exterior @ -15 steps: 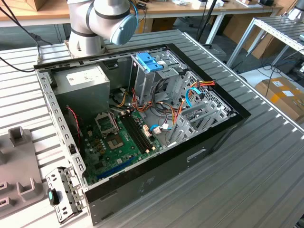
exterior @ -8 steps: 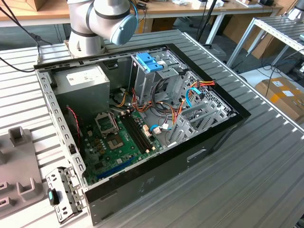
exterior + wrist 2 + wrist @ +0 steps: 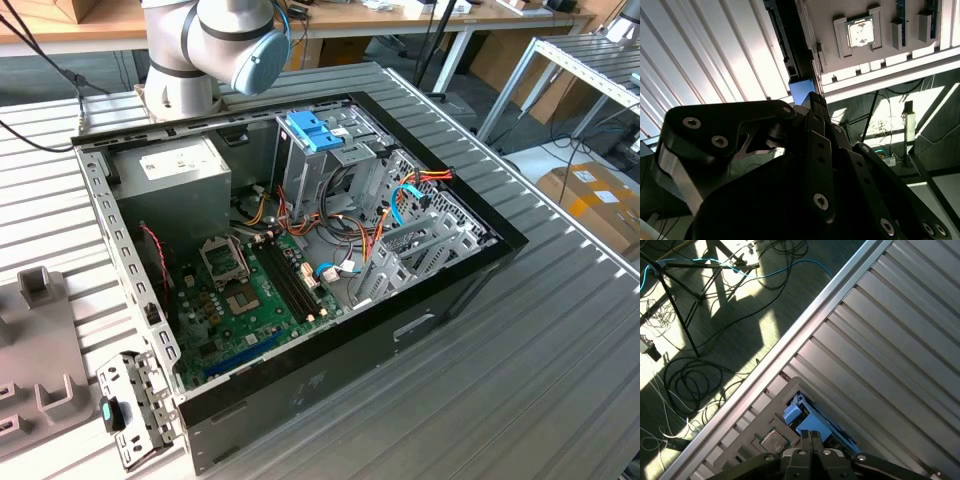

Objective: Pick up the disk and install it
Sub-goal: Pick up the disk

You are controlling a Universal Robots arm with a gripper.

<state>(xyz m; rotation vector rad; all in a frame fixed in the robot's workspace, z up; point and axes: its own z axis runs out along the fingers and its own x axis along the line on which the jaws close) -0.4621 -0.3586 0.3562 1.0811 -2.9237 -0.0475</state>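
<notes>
The disk (image 3: 810, 424) shows as a light-blue framed piece lying in a grey fixture (image 3: 765, 410) near the table's edge, far below my gripper (image 3: 812, 434). My two black fingers are pressed together with nothing between them, and their tips point down at the disk. In the second wrist view the disk's blue end (image 3: 801, 91) peeks out just past the gripper (image 3: 812, 98), beside the fixture (image 3: 880, 50). The exterior view has the arm's base (image 3: 185, 60) behind the open computer case (image 3: 300, 250).
A square chip (image 3: 773, 441) sits in a fixture pocket beside the disk. In the case, a blue plastic piece (image 3: 315, 130) tops the drive cage, with cables and the motherboard (image 3: 250, 290) below. Part of the fixture (image 3: 40, 340) lies at the exterior view's left. Cables and a tripod (image 3: 685, 315) cover the floor.
</notes>
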